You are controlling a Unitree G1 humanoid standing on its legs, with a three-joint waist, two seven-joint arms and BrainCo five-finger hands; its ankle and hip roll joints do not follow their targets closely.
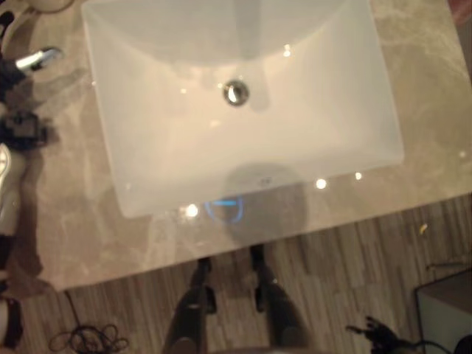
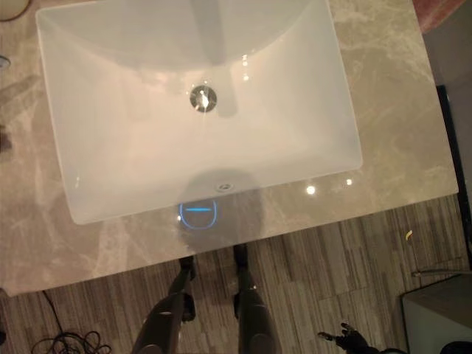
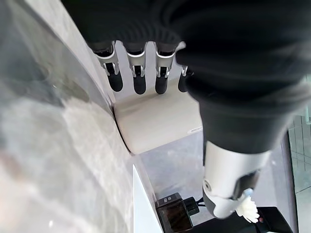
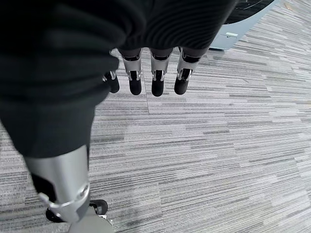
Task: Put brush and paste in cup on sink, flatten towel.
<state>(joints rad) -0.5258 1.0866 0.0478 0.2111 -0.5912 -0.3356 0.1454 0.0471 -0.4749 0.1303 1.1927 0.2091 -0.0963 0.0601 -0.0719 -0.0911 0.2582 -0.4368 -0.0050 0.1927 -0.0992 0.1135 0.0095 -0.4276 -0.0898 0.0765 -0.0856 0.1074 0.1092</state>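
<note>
While both hands hang with straight, relaxed fingers and hold nothing, the left hand (image 3: 146, 73) is held over the marble countertop (image 3: 43, 160), and the right hand (image 4: 150, 73) hangs above the striped grey floor (image 4: 218, 155). In the eye views, a white rectangular sink basin (image 1: 147, 147) sits on the countertop, with a metal drain (image 1: 236, 93) at its centre. The left hand's silver thumb shows at the basin's left. The brush, paste, cup and towel cannot be located.
</note>
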